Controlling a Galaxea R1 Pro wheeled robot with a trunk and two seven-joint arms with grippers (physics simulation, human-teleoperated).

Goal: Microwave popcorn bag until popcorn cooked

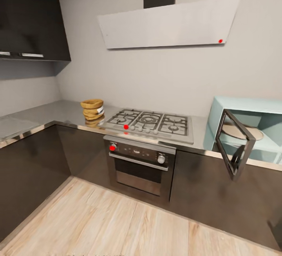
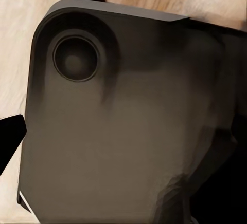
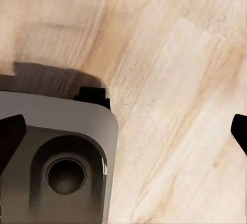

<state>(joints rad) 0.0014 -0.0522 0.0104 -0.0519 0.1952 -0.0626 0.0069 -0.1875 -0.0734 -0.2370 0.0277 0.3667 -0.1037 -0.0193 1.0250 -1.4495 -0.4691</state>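
Countertop (image 1: 47, 115): grey, L-shaped, w/ gas hob (image 1: 150, 123) above oven (image 1: 139, 162). Microwave (image 1: 250, 128): on counter at right, door swung open. Popcorn bag (image 1: 92, 109): upright on counter just left of hob. Right gripper (image 3: 123, 136): fingertips wide apart over wood floor (image 3: 170, 80), holding nothing. Left gripper: can't tell.

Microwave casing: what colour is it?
Pale mint-blue; the microwave shows best in the head view, door open.

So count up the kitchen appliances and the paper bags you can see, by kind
popcorn bag: 1
microwave, door open: 1
gas hob: 1
built-in oven: 1
extractor hood: 1
Total: 5
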